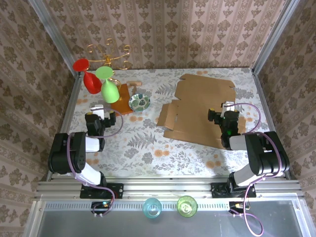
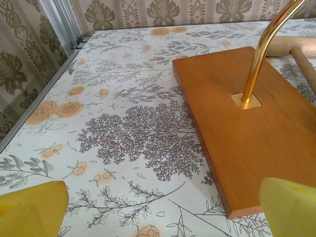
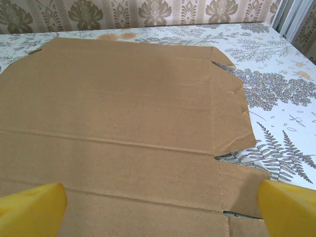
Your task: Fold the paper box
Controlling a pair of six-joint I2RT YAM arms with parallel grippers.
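The paper box [image 1: 197, 106] lies unfolded and flat on the right half of the table, a plain brown cardboard sheet with creases, flaps and slots [image 3: 123, 128]. My right gripper [image 1: 228, 105] hovers over its near right part. It is open, its yellow fingertips [image 3: 289, 207] wide apart and nothing between them [image 3: 160, 212]. My left gripper [image 1: 97, 109] is on the left side of the table, far from the box. It is open too [image 2: 160, 217], over the bare floral tablecloth just left of a wooden board [image 2: 256, 128].
The orange-brown board [image 1: 121, 101] carries a gold stand [image 2: 261, 49] with a red glass [image 1: 86, 74] and a green glass [image 1: 107, 84] hanging from it. A small patterned bowl [image 1: 139, 102] sits beside it. Two glasses [image 1: 152, 207] [image 1: 187, 205] stand at the near rail. Walls enclose three sides.
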